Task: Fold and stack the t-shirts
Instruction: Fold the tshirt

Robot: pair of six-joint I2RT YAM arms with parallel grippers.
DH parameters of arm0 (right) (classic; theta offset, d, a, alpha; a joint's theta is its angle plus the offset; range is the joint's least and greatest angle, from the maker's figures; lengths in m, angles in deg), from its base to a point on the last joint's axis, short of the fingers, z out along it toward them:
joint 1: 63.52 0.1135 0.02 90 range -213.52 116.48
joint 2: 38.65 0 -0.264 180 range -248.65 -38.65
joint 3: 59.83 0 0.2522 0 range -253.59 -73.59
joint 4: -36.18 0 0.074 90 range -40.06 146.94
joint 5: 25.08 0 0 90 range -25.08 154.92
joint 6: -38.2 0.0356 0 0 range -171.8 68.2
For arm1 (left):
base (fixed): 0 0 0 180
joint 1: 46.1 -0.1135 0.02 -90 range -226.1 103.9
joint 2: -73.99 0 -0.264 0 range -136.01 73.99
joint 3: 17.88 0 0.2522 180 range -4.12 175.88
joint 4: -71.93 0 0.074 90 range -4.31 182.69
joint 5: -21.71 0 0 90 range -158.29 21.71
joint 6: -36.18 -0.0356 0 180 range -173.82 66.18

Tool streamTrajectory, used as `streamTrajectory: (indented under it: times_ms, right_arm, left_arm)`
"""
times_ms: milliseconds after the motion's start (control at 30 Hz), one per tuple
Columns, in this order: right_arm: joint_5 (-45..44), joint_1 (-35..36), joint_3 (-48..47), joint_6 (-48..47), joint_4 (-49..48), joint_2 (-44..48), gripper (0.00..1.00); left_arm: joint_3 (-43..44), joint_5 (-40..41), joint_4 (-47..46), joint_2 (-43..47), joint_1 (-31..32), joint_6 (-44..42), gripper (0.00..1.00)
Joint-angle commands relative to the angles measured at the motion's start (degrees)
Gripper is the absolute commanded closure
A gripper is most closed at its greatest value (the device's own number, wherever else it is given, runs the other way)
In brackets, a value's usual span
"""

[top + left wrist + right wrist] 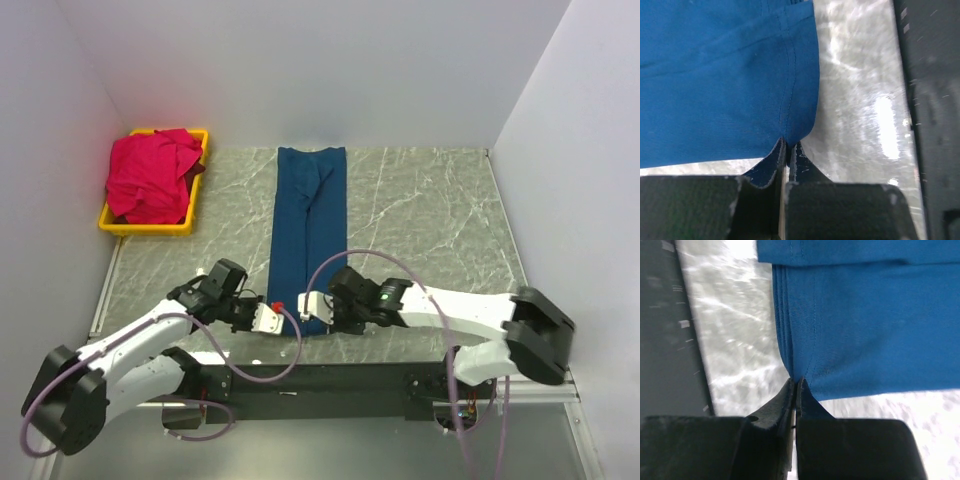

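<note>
Top external: navy t-shirt (311,230) lies mid-table, folded to a narrow strip, long axis running from the arms' edge toward the far wall. I count two shirts; the red-pink t-shirt (150,178) sits heaped in the one yellow bin (150,229), far left. Left gripper (788,146) is clenched on the strip's near-left corner, right gripper (796,383) on its near-right corner.

Top external: high above near edge, tilted down, far enough for whole table (430,210). Left, right wrist: very close, low, each facing one near-hem corner of navy t-shirt (310,230), also visible overhead.
</note>
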State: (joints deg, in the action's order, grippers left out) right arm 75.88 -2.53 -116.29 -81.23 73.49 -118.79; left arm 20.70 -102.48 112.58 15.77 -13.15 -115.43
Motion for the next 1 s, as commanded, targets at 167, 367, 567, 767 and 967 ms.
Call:
streamTrajectory:
  times_ms: [167,367,567,767,967]
  right_arm:
    - [1.9,-4.4,-3.7,0.7,4.7,11.8,1.00]
    - [1.4,-10.6,-9.4,-5.5,4.6,7.5,1.00]
    - [1.1,-17.0,-16.7,-10.9,1.4,-0.4,1.00]
    - [2.6,-22.0,-24.7,-14.6,0.6,-9.3,1.00]
    - [3.1,-26.2,-30.9,-17.1,-0.2,-16.7,1.00]
  left_arm:
    - [8.2,-6.6,9.0,2.5,-3.8,6.1,1.00]
    - [16.2,-6.9,4.5,-5.7,-11.4,5.8,1.00]
    - [23.1,-4.9,-1.8,-14.1,-14.6,3.4,1.00]
    - [32.2,-3.6,-4.2,-25.6,-17.4,0.6,1.00]
    - [41.6,-4.0,-5.2,-35.6,-20.0,-0.3,0.99]
